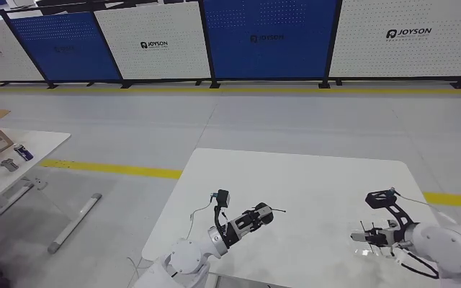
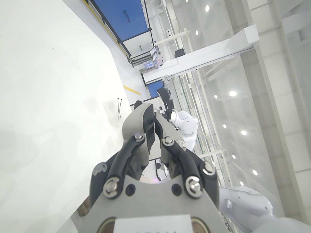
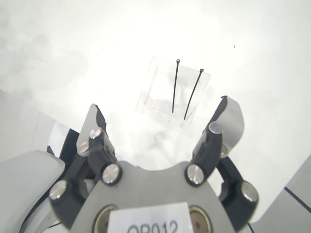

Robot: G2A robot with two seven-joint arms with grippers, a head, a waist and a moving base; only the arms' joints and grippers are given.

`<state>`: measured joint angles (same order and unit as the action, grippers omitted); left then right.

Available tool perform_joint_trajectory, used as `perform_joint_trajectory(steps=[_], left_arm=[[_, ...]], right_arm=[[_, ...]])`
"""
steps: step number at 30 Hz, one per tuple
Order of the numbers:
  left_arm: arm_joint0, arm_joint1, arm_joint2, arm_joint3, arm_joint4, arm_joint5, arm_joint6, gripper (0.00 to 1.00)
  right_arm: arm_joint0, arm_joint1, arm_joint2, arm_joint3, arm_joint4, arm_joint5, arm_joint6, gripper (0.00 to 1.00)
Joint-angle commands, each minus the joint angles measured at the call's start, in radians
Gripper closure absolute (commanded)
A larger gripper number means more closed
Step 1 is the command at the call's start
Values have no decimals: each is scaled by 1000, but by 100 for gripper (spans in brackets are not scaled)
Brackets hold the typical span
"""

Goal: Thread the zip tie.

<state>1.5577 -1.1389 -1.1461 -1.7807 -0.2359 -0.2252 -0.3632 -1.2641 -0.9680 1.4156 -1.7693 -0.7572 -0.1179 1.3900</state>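
Two black zip ties lie side by side on a clear plastic tray on the white table. My right gripper hovers just short of the tray, open, with nothing between its fingers. From above, the right gripper hangs over the tray at the table's right front. My left gripper stands over the table's left front, shut, with a thin black zip tie sticking out of its tip toward the right. In the left wrist view the fingertips are pressed together.
The table's front edge runs close under both arms. A second white table with small items stands far left across the floor. Blue and white panels line the back.
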Motion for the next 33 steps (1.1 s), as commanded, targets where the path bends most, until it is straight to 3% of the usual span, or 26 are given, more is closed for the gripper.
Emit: perform_joint_trajectory(steps=[1, 13, 19, 20, 21, 22, 26, 28, 33], left_arm=[[0, 0, 0, 0, 0, 0, 0, 100], [0, 0, 0, 0, 0, 0, 0, 100], [0, 0, 0, 0, 0, 0, 0, 100], [0, 0, 0, 0, 0, 0, 0, 100], [0, 0, 0, 0, 0, 0, 0, 100], [0, 0, 0, 0, 0, 0, 0, 100], [0, 0, 0, 0, 0, 0, 0, 100], [0, 0, 0, 0, 0, 0, 0, 100], [0, 0, 0, 0, 0, 0, 0, 100]], right_arm=[[-1, 0, 2, -1, 1, 0, 0, 0], [-4, 2, 23, -9, 44, 3, -44, 0], [60, 1, -44, 38, 40, 15, 0, 0], [70, 2, -57, 51, 40, 12, 0, 4], [80, 2, -68, 68, 42, 15, 0, 40], [91, 3, -81, 83, 44, 18, 0, 52], [139, 9, -140, 149, 54, 39, 0, 62], [154, 13, -156, 175, 64, 47, 0, 58], [166, 29, -165, 200, 77, 57, 0, 59]])
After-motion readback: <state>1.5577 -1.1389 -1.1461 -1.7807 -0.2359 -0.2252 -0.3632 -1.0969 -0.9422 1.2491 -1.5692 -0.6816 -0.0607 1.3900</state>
